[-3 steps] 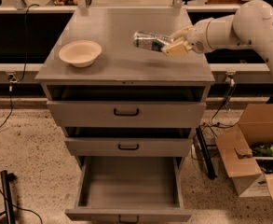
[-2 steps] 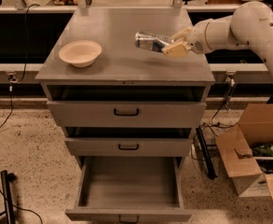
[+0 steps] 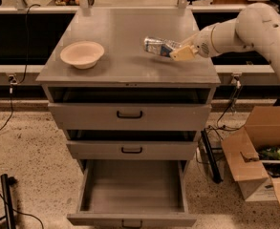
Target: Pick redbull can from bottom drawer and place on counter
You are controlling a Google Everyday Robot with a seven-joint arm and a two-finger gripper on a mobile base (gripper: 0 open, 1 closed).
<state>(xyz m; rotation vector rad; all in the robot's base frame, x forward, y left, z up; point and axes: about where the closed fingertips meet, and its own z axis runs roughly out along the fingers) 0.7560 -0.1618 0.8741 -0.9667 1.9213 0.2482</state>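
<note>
Jaws: we find them over the right half of the tabletop (image 3: 125,68), close to its right edge and roughly midway between the front and back edges. They come in from the right on the end of the white arm (image 3: 240,30).

Jaw state: opening at the right end of the redbull can (image 3: 156,46), parted wider than the can's width.

Redbull can: it lies on its side at the jaws, silvery with bluish patches. Its free end points toward the left edge and tips slightly up toward the back edge. A dark shadow sits under it, and we cannot tell whether it brushes the surface.

Bowl (image 3: 82,54): cream and shallow, upright near the left edge, well apart from the can.

Bottom drawer (image 3: 132,194): pulled far out below the front edge, so we look straight down into its grey inside.

Upper drawers: the top drawer (image 3: 130,114) and the middle drawer (image 3: 131,150) each stand out a little.

Floor: an open cardboard box (image 3: 247,161) stands right of the cabinet.
</note>
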